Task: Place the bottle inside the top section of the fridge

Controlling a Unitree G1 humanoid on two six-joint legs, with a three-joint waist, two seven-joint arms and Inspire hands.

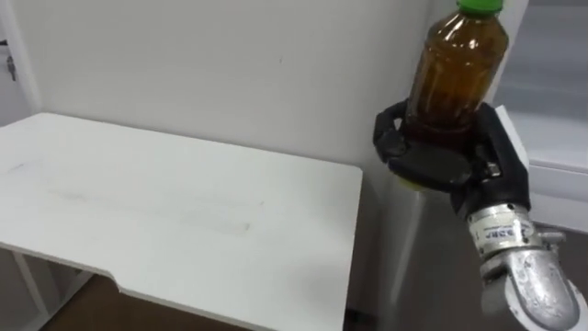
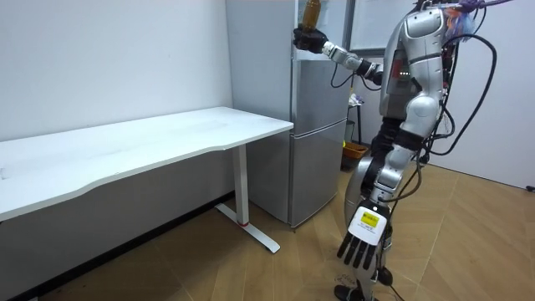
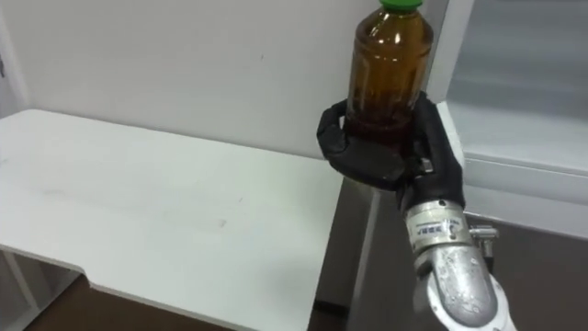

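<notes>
Our right robot hand [image 1: 439, 164] is closed around the lower part of the bottle [image 1: 457, 74], with the dark fingers curled round one side and the thumb on the other. The base pokes out just below the curled fingers. We judge this low grip is chosen so that the tall body and green cap [image 1: 480, 5] stand free above the robot hand and can go into a shelf space first.

The bottle is upright and its brown liquid sits level, which suits setting it down on its base. It rests wholly in the robot hand, rising straight above the wrist and touching nothing else. The arm is stretched forward and raised, and in the room view this puts the bottle level with the top section of the grey fridge [image 2: 318, 125], close in front of it. That height fits the upper compartment the task names. A pale recess shows just to the right of the bottle, but we cannot tell whether the upper door is open.

Our left robot hand [image 2: 361, 242] hangs low at our side with its fingers straight, holding nothing. The white desk [image 1: 184, 211] stands to our left against the wall [image 1: 230, 64], just beside the fridge. We judge the bottle is not yet placed.
</notes>
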